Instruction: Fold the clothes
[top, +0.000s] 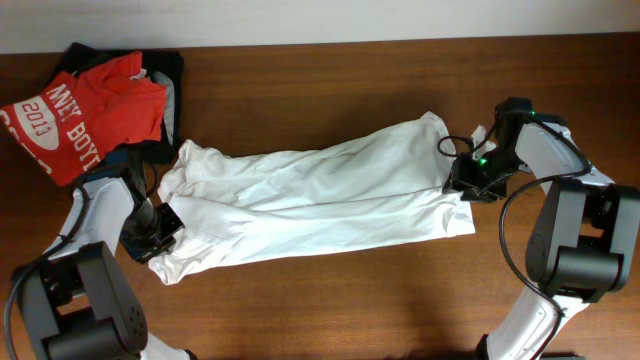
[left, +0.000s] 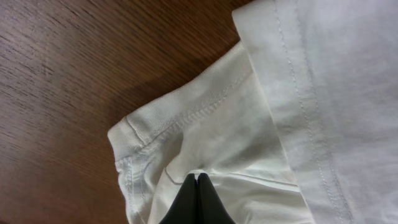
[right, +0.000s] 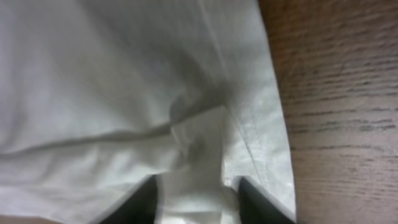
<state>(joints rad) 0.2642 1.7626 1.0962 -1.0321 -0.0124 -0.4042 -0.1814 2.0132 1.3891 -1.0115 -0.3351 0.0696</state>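
The white T-shirt (top: 320, 195) lies folded lengthwise into a long band across the middle of the table; its print is hidden. My left gripper (top: 160, 228) is at the band's left end. In the left wrist view its fingers (left: 198, 177) are shut together, pinching the cloth next to a stitched sleeve hem (left: 186, 115). My right gripper (top: 468, 185) is at the band's right end. In the right wrist view its fingers (right: 198, 196) are apart with a raised fold of the white cloth (right: 124, 93) between them, close to the hemmed edge (right: 264, 118).
A red shirt with white "2013" lettering (top: 80, 115) lies on a black garment (top: 165, 70) at the back left corner. Bare wooden table (top: 330, 300) shows in front of and behind the band.
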